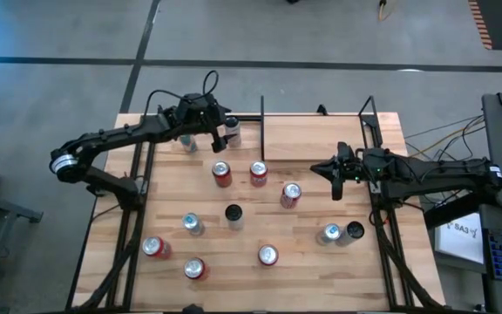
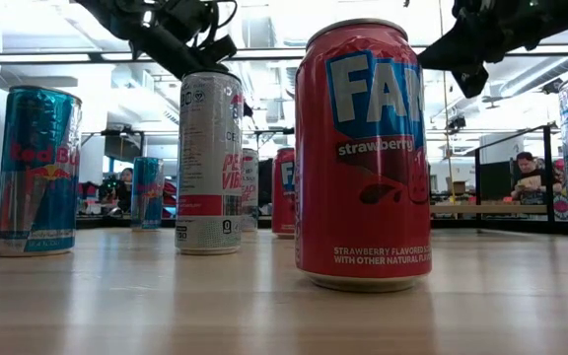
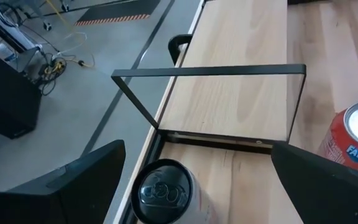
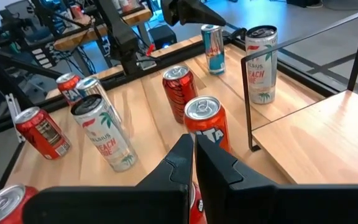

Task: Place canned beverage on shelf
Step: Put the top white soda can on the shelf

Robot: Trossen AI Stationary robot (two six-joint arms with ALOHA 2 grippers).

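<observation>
The shelf (image 1: 316, 139) (image 3: 229, 99) (image 4: 316, 143), a light-wood board framed by thin black rods, lies at the table's far edge. Just off its left end a white can with a dark top (image 1: 232, 133) (image 3: 163, 194) (image 4: 261, 59) stands upright on the table. My left gripper (image 1: 220, 138) (image 3: 199, 149) hovers open above it, one finger on either side and touching nothing. My right gripper (image 1: 335, 179) (image 4: 193, 155) hangs shut and empty over the table's right part, near the shelf's right end.
Several more cans stand upright across the tabletop: a blue one (image 1: 186, 139) beside the left gripper, red ones (image 1: 222, 173) (image 1: 258, 173) (image 1: 290, 194) in the middle, and others (image 1: 331, 233) (image 1: 267, 255) (image 1: 153, 248) toward the near edge. A strawberry Fanta can (image 2: 368, 158) fills the low view.
</observation>
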